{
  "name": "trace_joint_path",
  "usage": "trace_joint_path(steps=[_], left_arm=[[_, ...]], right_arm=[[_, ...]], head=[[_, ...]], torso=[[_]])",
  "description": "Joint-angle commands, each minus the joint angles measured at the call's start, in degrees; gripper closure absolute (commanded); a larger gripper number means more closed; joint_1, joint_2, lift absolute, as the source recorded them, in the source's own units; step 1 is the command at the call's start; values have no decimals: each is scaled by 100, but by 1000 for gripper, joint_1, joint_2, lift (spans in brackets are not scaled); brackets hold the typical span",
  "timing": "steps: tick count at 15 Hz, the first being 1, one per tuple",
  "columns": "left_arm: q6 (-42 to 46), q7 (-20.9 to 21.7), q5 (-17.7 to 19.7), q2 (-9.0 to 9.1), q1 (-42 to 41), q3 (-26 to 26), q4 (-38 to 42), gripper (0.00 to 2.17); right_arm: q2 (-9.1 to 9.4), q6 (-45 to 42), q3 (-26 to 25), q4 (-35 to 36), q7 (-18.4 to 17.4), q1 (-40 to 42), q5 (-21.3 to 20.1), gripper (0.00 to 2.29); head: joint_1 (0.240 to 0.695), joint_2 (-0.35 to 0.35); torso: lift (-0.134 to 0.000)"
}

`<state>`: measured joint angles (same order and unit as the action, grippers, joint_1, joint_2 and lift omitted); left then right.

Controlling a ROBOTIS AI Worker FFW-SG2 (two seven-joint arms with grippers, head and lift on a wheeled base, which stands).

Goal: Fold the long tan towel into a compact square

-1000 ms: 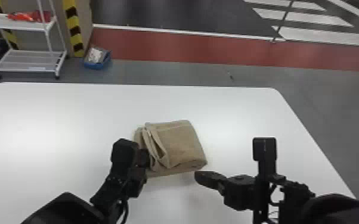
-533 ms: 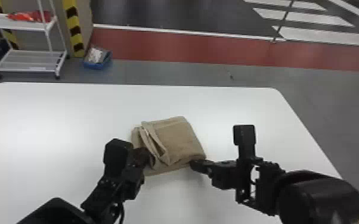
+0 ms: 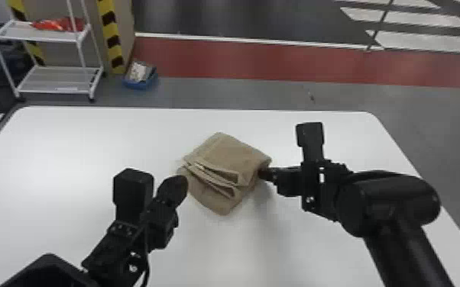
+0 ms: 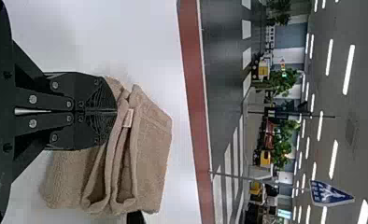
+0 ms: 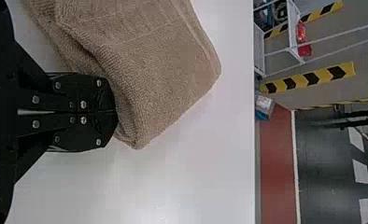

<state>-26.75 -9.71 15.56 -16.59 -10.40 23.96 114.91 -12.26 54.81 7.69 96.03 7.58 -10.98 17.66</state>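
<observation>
We see the towel (image 3: 225, 152) has turned on the table (image 3: 68, 152), and the right gripper (image 3: 264, 174) has moved forward. Its closed fingers touch the towel's right side; the left gripper (image 3: 182, 184), also closed, is at the left edge.

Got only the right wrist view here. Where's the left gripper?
Observer: Head view has the left gripper at the towel's left side.
Operator: Open or shut?
Observer: Shut; the left wrist view shows its fingers together.
Operator: Fold flat on that side?
Observer: No, layered fold edges gape there, and a small pale tag sits on one of them.
</observation>
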Motion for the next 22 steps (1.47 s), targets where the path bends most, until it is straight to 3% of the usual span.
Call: trace_joint_path(steps=[1, 3, 6, 9, 10, 14, 22], left_arm=[[77, 22, 96, -2, 91, -32, -232, 2128], [217, 74, 131, 16, 214, -14, -487, 2128], [464, 162, 202, 69, 521, 3, -1014, 2128], [1342, 312, 202, 86, 926, 56, -1885, 2128], [1342, 470, 254, 95, 1022, 39, -2052, 2132], [1325, 822, 298, 104, 1216, 39, -2438, 2128], [2028, 1164, 307, 157, 1427, -41, -3194, 2128]], right_arm=[[-5, -897, 119, -550, -55, -291, -61, 2132], [-49, -1143, -241, -278, 183, 254, 114, 2128], [-66, -1231, -1111, 847, 464, 1353, 237, 2132], [-40, -1917, -1806, 1998, 429, 2663, 369, 2132], [-14, -1934, -1990, 2341, 437, 3032, 703, 2132], [66, -3024, -2157, 3457, 481, 4341, 949, 2132], [66, -3130, -2228, 3695, 596, 4596, 1108, 2132]], head=[[695, -119], [695, -109], [695, -121], [695, -172], [695, -184], [695, -209], [695, -187]], torso=[[-124], [-124], [-124], [-124], [-124], [-124], [-124]])
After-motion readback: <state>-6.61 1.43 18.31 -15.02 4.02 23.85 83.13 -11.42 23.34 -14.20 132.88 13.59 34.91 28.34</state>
